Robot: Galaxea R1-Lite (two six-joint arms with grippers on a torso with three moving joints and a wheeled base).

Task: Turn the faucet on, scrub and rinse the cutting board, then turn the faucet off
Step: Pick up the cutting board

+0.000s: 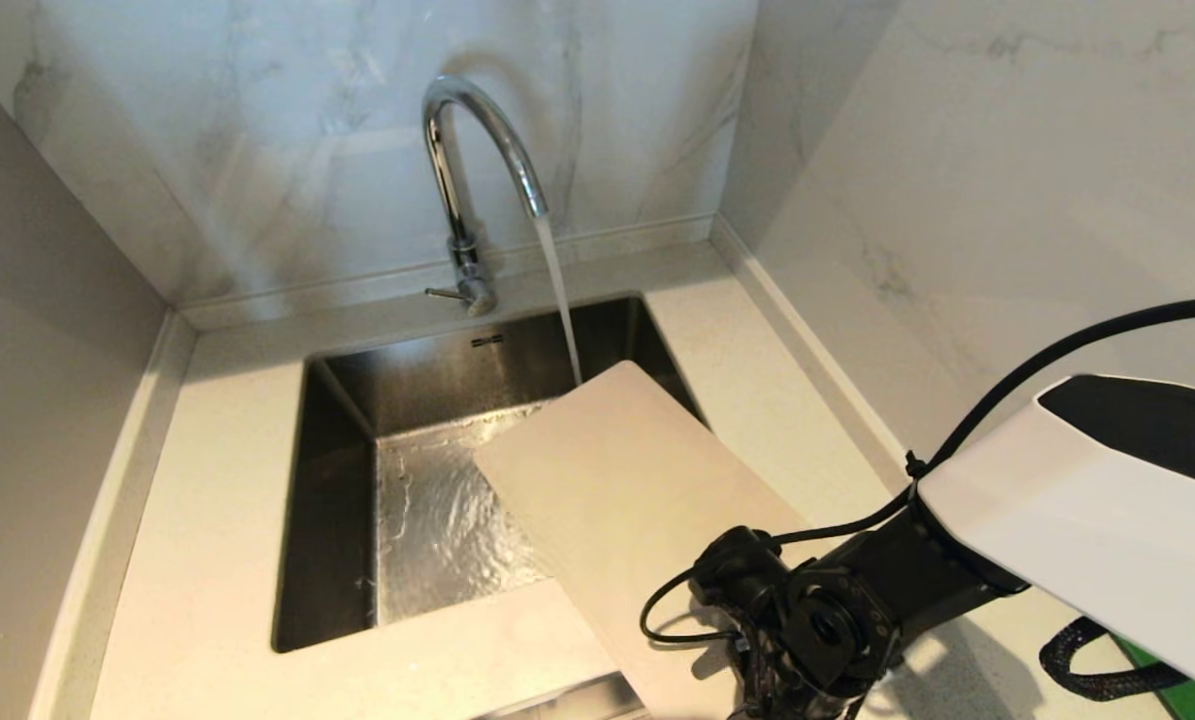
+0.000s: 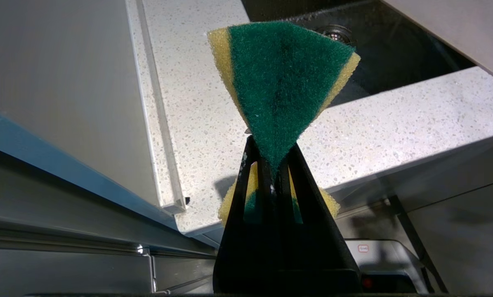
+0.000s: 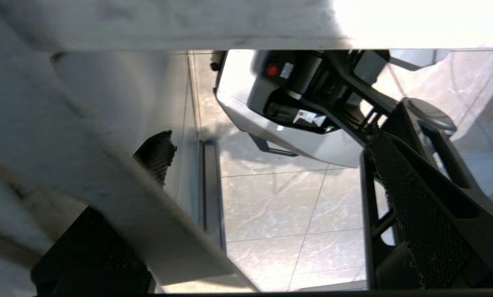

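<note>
Water runs from the chrome faucet (image 1: 462, 150) into the sink; its thin lever (image 1: 447, 293) sticks out at the base. The beige cutting board (image 1: 617, 480) lies tilted across the sink's right front corner, far end under the stream, near end past the counter's front edge. My right gripper (image 3: 267, 140) is open wide at that near end. The board (image 3: 85, 156) covers most of one finger, and the other finger (image 3: 395, 177) stands well apart from it. My left gripper (image 2: 273, 165) is held well above the counter near its front edge, shut on a green and yellow sponge (image 2: 283, 82).
The steel sink (image 1: 337, 500) is wet and sits in a speckled white counter (image 1: 217, 480). Marble walls close in behind and on the right, a grey panel on the left. A bit of green mat (image 1: 1177, 690) shows under my right arm. The robot's base (image 3: 296, 115) is below.
</note>
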